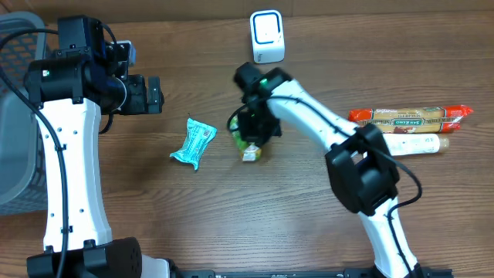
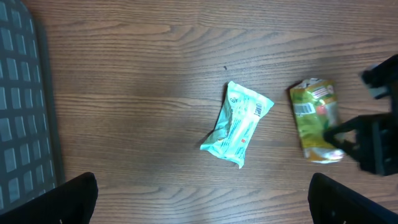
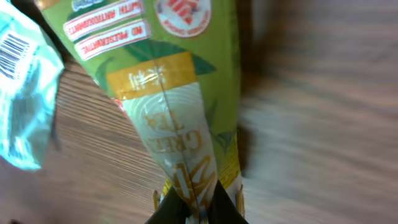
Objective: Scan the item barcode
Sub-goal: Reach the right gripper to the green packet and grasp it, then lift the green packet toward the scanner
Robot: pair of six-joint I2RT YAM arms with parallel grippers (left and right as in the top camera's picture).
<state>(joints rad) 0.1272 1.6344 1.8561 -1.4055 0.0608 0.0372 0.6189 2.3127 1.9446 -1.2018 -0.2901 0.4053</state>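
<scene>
At far left, a gray mesh basket [image 1: 14, 116] against the edge of the wooden table [image 1: 231, 224]. Just right of it, the left gripper [image 1: 154, 94], released and empty, with dark fingers [image 2: 68, 199] spread wide over bare wood in the left wrist view. Next along, a crumpled teal packet [image 1: 193, 143] flat on the table, clear of both arms, with a barcode showing at its corner in the right wrist view. At centre, just right of the teal packet, the green tea pouch [image 1: 251, 148], pinched at one end by the right gripper [image 1: 255, 127], clamped tight on the pouch's narrow sealed edge in the right wrist view. Hard to tell whether resting on the wood or raised slightly off it. Behind the pouch, near the table's far edge, a white scanner [image 1: 267, 36], upright and well apart from the pouch. At far right, two long snack packs lying side by side and touching: an orange-ended stick [image 1: 409, 116] and a pale stick [image 1: 413, 144].
</scene>
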